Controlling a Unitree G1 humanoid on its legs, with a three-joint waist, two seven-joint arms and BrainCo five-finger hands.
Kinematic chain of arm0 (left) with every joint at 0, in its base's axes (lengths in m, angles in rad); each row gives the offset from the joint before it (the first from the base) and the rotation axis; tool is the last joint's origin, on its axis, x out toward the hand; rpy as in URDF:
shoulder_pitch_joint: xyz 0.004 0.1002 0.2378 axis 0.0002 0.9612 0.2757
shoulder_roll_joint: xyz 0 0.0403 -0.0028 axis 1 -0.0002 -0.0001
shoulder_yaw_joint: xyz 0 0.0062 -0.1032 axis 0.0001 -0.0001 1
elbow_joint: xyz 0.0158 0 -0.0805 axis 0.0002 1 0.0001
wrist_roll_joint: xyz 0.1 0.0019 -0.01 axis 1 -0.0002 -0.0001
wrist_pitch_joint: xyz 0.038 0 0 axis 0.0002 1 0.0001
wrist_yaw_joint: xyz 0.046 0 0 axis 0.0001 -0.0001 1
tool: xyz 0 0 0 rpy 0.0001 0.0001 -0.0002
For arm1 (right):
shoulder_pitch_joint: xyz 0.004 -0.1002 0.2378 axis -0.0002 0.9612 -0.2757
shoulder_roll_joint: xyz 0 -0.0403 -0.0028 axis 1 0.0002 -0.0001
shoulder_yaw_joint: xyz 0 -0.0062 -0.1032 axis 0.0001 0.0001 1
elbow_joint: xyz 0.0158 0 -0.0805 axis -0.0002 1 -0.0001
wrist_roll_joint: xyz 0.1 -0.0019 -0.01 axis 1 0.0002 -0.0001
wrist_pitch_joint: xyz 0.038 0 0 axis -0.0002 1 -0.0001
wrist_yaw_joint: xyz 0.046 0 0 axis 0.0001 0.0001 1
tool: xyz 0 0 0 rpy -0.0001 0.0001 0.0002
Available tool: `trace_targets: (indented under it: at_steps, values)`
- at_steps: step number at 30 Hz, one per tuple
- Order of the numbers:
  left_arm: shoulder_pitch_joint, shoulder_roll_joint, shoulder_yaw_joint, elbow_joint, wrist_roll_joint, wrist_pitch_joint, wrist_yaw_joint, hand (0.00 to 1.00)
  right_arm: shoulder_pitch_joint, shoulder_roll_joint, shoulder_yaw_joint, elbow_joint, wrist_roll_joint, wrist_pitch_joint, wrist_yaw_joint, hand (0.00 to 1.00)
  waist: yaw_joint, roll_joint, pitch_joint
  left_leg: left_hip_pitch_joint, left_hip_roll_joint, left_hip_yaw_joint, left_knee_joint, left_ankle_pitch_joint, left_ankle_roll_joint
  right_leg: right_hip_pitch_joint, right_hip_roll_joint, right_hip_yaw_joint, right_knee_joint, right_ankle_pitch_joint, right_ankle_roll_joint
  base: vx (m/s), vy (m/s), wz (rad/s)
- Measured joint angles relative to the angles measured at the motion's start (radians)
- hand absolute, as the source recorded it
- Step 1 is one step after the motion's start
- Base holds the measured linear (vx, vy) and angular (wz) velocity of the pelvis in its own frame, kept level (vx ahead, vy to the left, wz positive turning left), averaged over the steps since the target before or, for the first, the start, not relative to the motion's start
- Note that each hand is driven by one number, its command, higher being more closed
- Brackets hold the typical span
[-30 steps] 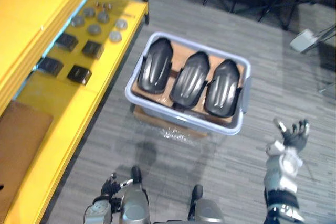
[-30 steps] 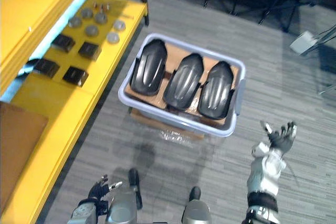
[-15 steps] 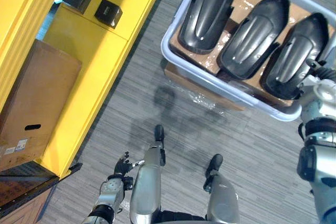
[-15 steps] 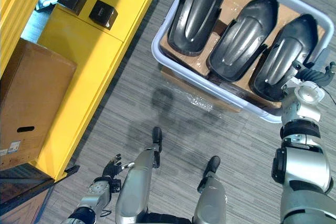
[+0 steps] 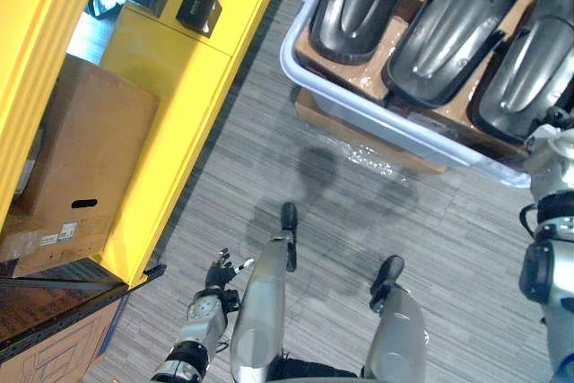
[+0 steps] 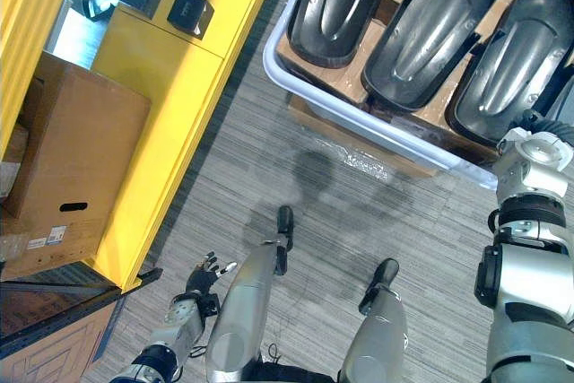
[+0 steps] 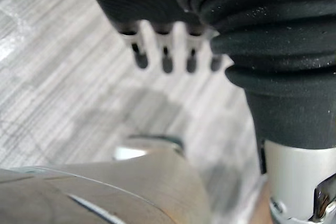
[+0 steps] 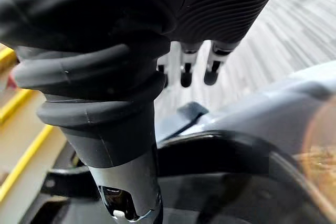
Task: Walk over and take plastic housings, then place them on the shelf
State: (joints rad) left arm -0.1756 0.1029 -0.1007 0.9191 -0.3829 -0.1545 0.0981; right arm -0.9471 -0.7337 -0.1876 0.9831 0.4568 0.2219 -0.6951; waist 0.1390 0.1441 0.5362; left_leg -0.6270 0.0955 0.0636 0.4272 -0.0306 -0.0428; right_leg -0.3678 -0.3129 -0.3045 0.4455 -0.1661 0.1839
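Housings of glossy black moulded plastic (image 5: 453, 24) lay three abreast in a pale blue-grey plastic tub (image 5: 359, 107). The tub stood on a brown cardboard (image 5: 334, 119) box on the grey carpeted floor (image 5: 269, 168). The right robot hand (image 6: 549, 130) was at the tub's near right corner, just beside the rightmost housing (image 5: 529, 69). From where I stood I could not tell whether it touched the plastic. Its fingers (image 8: 186, 74) were stretched out straight past the tub's rim, wrapped around nothing.

The left robot hand (image 5: 218, 274) hung low above the carpet, well apart from the tub and all three housings, near the corner of the yellow shelf (image 5: 170, 87). Its fingers (image 7: 167, 61) were loose and straight, and it carried nothing.

On the shelf's yellow board sat small square black boxes (image 5: 199, 11). A brown cardboard box with a slot handle (image 5: 85, 159) stood on the same level as them.
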Motion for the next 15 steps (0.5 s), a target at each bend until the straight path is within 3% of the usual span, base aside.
trace_targets:
  at_steps: [1, 2, 4, 15]
  values:
    - [0.0, -0.002, 0.0, -0.001, -0.013, -0.002, -0.001, 0.0, 0.0, 0.0, 0.0, 0.0, 0.0, 0.005, 0.003, 0.0, -0.001, 0.0, 0.0, -0.002, 0.0, 0.002, 0.0, 0.0, 0.0, -0.006, -0.003, 0.003, 0.006, -0.003, 0.001, 0.0, 0.0, 0.0]
    - [0.0, -0.004, 0.0, -0.003, -0.022, -0.006, -0.001, 0.0, 0.0, 0.001, 0.0, 0.0, 0.0, 0.012, 0.007, 1.0, -0.001, 0.0, 0.0, -0.005, -0.001, 0.004, 0.0, 0.001, 0.0, -0.014, -0.007, 0.004, 0.014, -0.005, 0.002, 0.0, 0.0, 0.0]
    - [0.0, -0.017, 0.003, -0.008, -0.084, -0.012, -0.004, 0.0, 0.001, 0.007, 0.001, -0.001, -0.002, 0.032, 0.032, 1.0, -0.008, 0.0, 0.0, -0.008, -0.007, 0.004, 0.002, 0.002, 0.001, -0.024, -0.02, 0.003, 0.037, -0.013, 0.005, 0.03, -0.012, 0.06]
    - [0.0, -0.046, 0.045, -0.044, -0.091, -0.013, -0.034, 0.0, 0.001, -0.047, 0.056, -0.016, -0.188, 0.114, 0.102, 1.0, -0.036, -0.002, 0.001, -0.056, -0.007, -0.016, 0.037, 0.006, -0.006, -0.089, -0.038, -0.002, 0.153, -0.073, -0.005, 0.0, -0.029, 0.05]
